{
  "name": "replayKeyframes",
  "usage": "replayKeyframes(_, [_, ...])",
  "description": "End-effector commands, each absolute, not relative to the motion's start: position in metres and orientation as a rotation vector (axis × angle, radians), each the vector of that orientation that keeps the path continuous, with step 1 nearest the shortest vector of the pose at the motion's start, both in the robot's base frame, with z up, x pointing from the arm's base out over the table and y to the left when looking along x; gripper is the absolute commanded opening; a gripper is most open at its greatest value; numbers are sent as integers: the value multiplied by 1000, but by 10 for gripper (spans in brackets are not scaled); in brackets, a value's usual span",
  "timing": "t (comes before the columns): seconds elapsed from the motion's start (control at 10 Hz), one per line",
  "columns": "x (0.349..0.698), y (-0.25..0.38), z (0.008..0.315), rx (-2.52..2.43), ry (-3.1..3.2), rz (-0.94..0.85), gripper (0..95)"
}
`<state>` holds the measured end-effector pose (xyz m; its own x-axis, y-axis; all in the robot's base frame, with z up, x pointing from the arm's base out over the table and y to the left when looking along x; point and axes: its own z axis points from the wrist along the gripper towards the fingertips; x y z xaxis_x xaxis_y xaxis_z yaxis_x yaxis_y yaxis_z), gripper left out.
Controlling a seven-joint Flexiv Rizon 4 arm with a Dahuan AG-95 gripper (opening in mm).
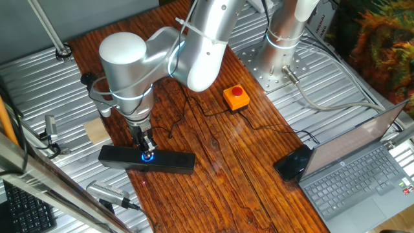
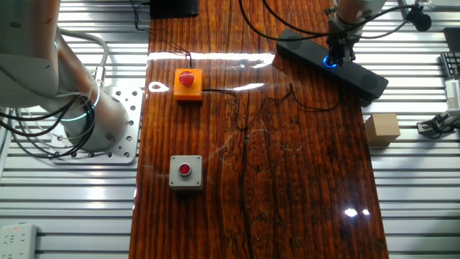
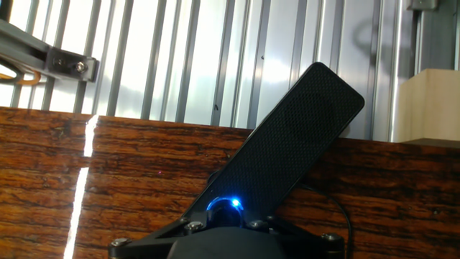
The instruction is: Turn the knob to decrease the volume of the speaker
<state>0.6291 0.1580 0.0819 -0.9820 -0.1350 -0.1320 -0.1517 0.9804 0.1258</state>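
The speaker (image 1: 171, 162) is a long slim black bar lying across the wooden table near its edge; it also shows in the other fixed view (image 2: 363, 74) and in the hand view (image 3: 287, 144). The knob (image 1: 148, 156) glows blue on the speaker's top, also seen in the other fixed view (image 2: 331, 61) and at the bottom of the hand view (image 3: 226, 206). My gripper (image 1: 147, 150) points straight down onto the knob, fingers close together around it. It also shows in the other fixed view (image 2: 336, 54). In the hand view the gripper's dark body hides the fingertips.
An orange box with a red button (image 1: 236, 97) and a grey box with a red button (image 2: 185, 171) sit on the table. A wooden block (image 1: 97, 131) lies beside the speaker. A flat black object (image 1: 294, 162), a laptop (image 1: 362, 175) and thin black cables (image 2: 287, 97) lie nearby.
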Motion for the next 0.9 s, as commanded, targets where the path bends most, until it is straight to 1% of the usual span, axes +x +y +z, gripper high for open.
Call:
replayKeyframes(0.1, [629, 158, 82, -224, 2999, 204, 380])
replayKeyframes(0.7, [629, 159, 82, -221, 2993, 209, 380])
replayKeyframes(0.8, [629, 159, 81, -223, 2992, 210, 190])
replayKeyframes(0.9, [629, 159, 81, -222, 2992, 210, 190])
